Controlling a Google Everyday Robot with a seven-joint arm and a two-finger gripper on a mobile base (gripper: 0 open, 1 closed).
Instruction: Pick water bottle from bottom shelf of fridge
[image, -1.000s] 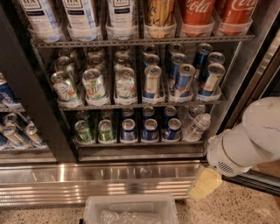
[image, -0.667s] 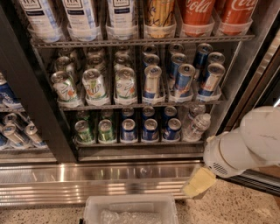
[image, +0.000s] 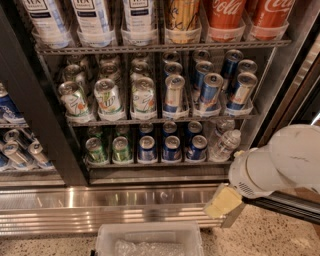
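Water bottle (image: 227, 144) fronts its lane on the bottom shelf (image: 160, 165), handy to reach; gripper (image: 223, 204) hangs below it, outside the fridge (image: 45, 125), likely lining up; whether open or closed, unclear.

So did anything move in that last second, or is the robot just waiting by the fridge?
The end effector has drifted slightly left, low in front of the steel base panel of the fridge, below the bottom shelf. It has taken hold of nothing. The water bottle at the shelf's right end, the cans and the bin on the floor stayed put.
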